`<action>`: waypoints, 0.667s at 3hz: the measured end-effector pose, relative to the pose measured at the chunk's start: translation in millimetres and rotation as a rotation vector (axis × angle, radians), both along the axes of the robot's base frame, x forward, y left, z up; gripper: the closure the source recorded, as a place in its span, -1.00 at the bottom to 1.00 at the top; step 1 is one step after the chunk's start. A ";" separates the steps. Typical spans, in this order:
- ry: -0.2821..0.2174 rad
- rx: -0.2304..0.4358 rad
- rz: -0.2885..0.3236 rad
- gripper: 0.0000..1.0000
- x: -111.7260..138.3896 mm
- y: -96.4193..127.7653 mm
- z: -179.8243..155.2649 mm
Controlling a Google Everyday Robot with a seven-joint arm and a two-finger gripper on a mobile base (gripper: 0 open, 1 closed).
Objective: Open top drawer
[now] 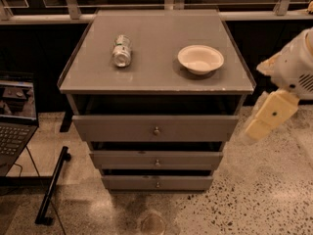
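Gripper (270,117) at the right edge, apparently cut off; laptop (15,124) cropped left.

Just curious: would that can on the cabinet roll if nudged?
Probably: the can lies on its side on the cabinet top, so it could roll sideways. It looks small, likely light. The gripper hangs right of the cabinet top, apart from it.

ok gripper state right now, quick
gripper: open; it hangs to the right of the top drawer, away from the knob.
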State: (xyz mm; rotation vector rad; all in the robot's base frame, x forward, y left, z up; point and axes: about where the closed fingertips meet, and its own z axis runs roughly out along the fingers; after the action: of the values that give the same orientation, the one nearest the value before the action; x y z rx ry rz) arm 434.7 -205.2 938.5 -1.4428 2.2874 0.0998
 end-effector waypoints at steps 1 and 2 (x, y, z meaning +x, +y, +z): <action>0.036 0.204 -0.163 -1.00 4.6 22.9 -38.8; 0.035 0.364 -0.328 -1.00 22.2 32.9 -66.4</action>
State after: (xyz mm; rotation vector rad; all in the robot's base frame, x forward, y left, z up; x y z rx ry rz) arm 456.9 -172.3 872.1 -0.8820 2.3486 0.4195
